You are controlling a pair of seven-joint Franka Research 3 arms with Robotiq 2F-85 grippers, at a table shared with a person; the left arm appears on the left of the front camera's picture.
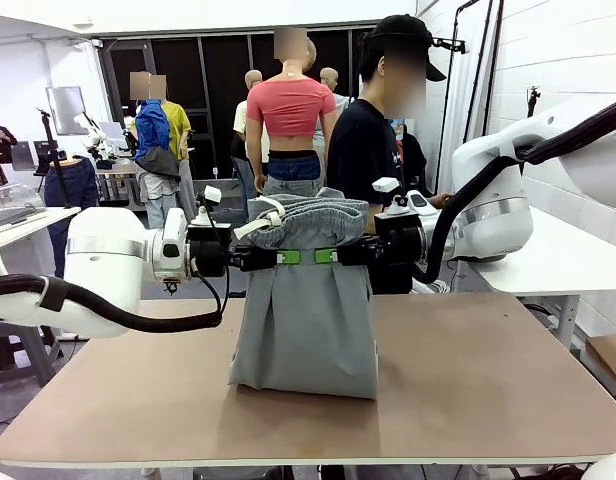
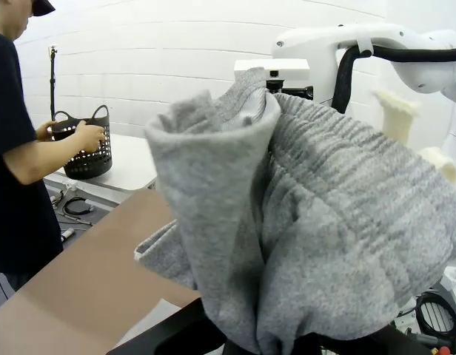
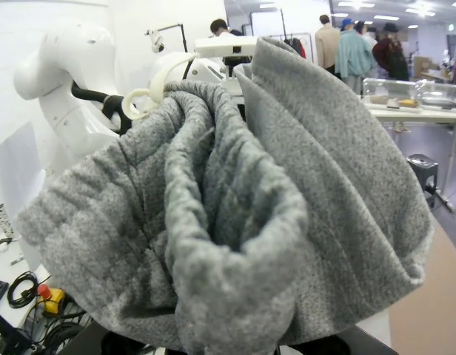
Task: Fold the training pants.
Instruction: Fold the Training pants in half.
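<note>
The light grey training pants hang between both arms above the brown table. Their gathered waistband is bunched on top and the lower end rests on the table. My left gripper comes in from the left and is shut on the fabric just under the waistband. My right gripper meets it from the right and is shut on the same fold, the green pads close together. In the left wrist view the pants cover the fingers. The bunched pants likewise hide the fingers in the right wrist view.
A person in a black shirt stands behind the table, hands on a black mesh basket that sits on a white side table. Bare brown tabletop lies on both sides of the pants.
</note>
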